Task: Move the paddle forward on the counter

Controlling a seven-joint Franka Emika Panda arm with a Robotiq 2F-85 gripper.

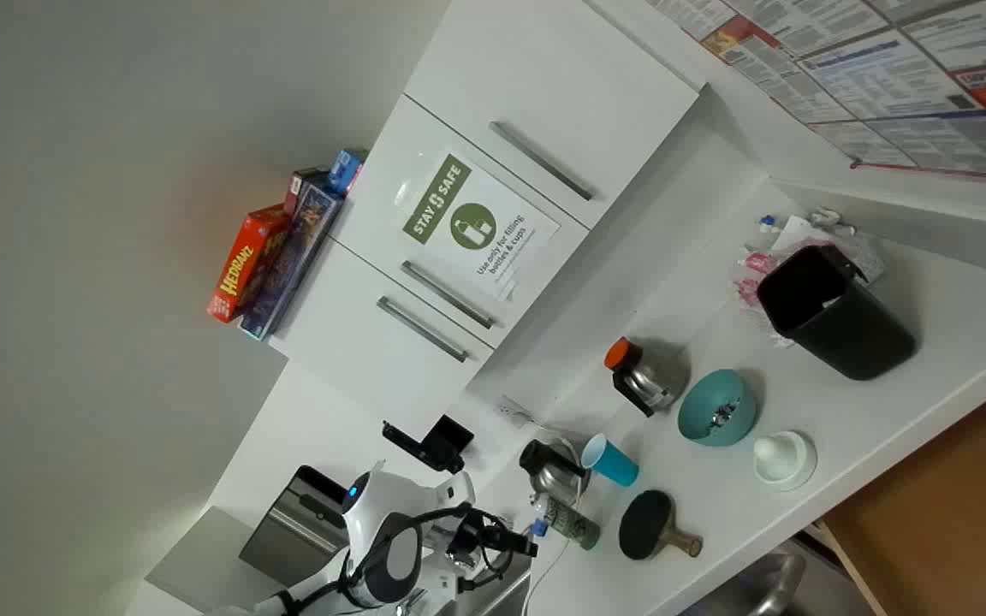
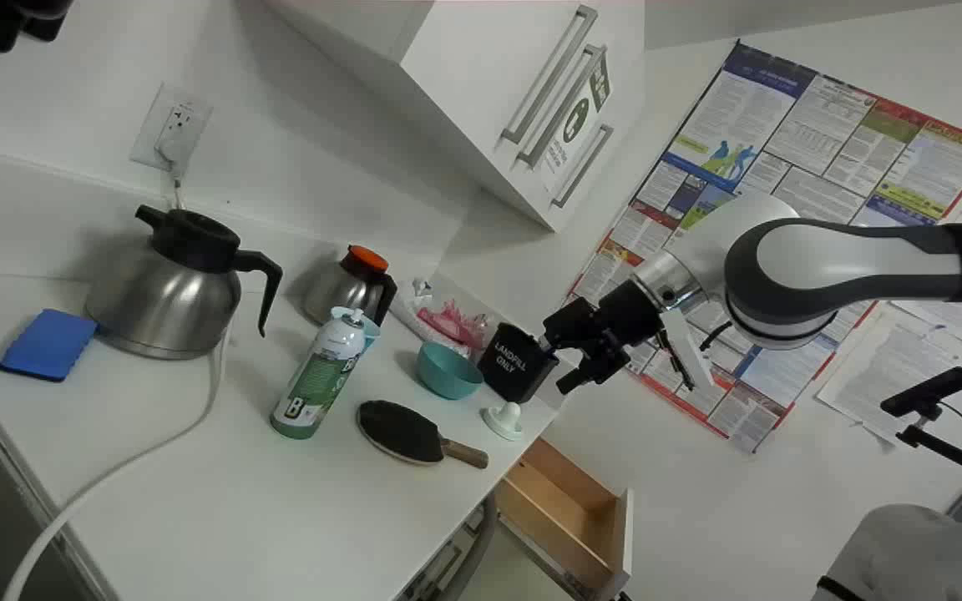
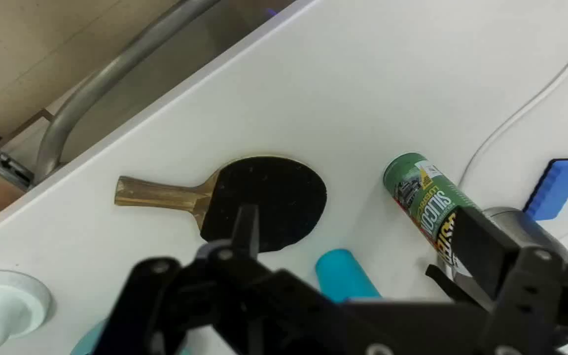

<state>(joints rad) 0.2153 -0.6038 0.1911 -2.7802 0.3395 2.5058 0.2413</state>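
In the wrist view, the paddle (image 3: 279, 195) is partly covered by one of the blurred fingers (image 3: 247, 228). Near it, the blue cup (image 3: 344, 276) and spray can (image 3: 427, 202) are partly hidden; farther from it, the pale dish (image 3: 8, 308) is cut off.

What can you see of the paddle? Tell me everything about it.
The paddle has a flat, rounded black head with a few pale specks, and a short brown handle that looks wooden. It lies flat on the white counter, handle pointing towards the counter's edge, the green spray can standing apart beyond its head. Only the counter appears to touch it.
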